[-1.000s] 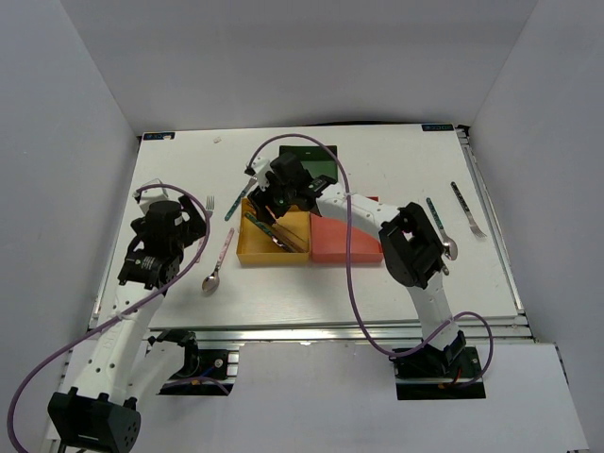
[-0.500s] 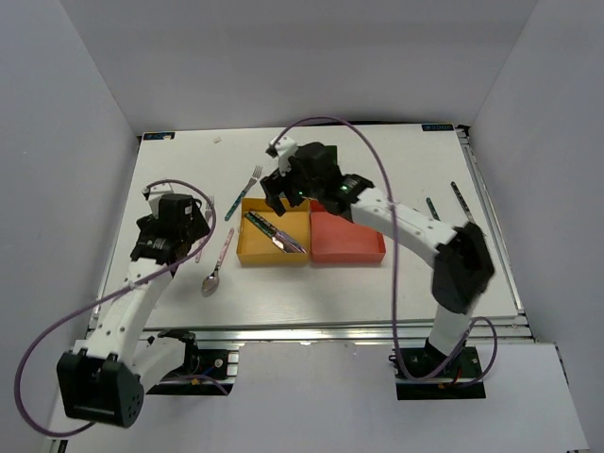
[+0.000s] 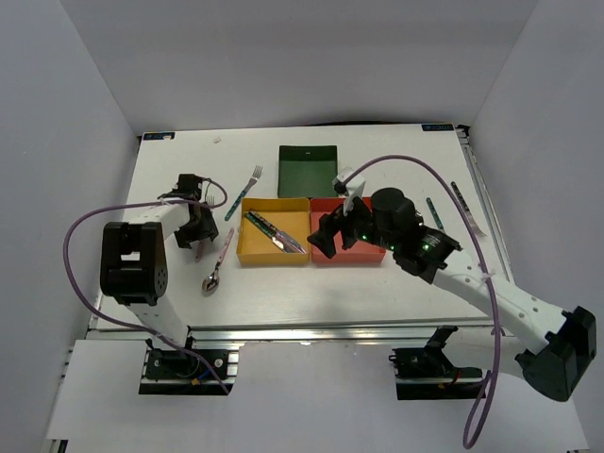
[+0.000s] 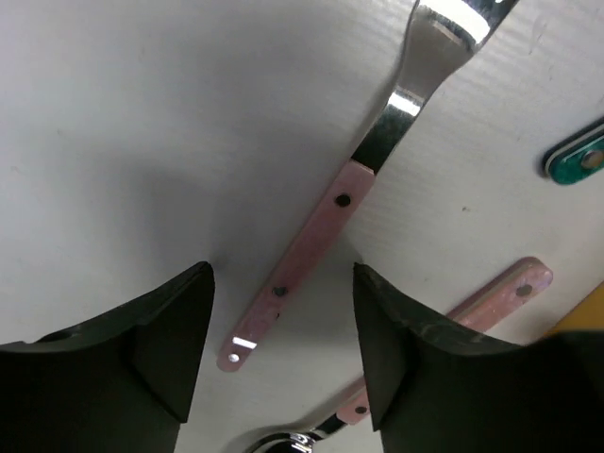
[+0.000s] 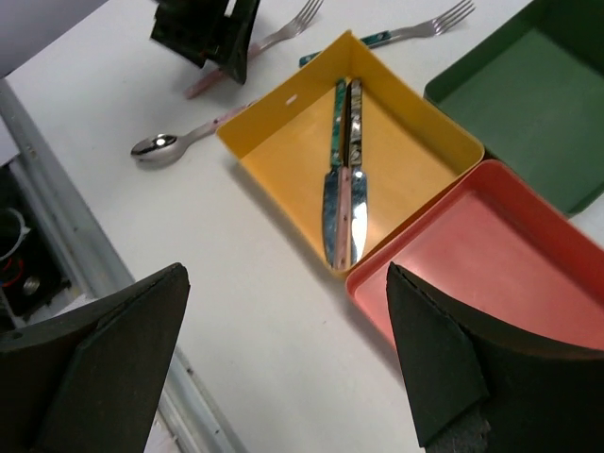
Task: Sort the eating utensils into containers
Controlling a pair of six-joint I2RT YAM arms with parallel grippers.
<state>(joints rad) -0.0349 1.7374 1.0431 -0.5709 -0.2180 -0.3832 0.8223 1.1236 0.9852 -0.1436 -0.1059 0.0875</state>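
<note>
My left gripper [image 3: 198,232] [image 4: 283,330] is open and low over the table, its fingers on either side of a pink-handled fork [image 4: 304,255]. A pink-handled spoon [image 3: 217,263] [image 4: 493,297] lies just right of it. A teal-handled fork [image 3: 247,183] lies behind the yellow-orange tray [image 3: 255,247], which holds three knives [image 3: 276,232] [image 5: 343,170]. My right gripper [image 3: 327,243] [image 5: 288,359] is open and empty, above the front edge between the yellow-orange tray and the red tray [image 3: 370,253] [image 5: 491,264]. The dark green tray [image 3: 309,171] [image 5: 533,104] has nothing in it.
A teal-handled utensil [image 3: 434,213] and a dark-handled fork [image 3: 467,209] lie at the far right near the table edge. The right arm reaches across the front right of the table. White walls close in both sides.
My right gripper pulled back from above the yellow-orange tray to its front right, leaving three knives in it. My left gripper moved forward and down over the pink-handled fork.
</note>
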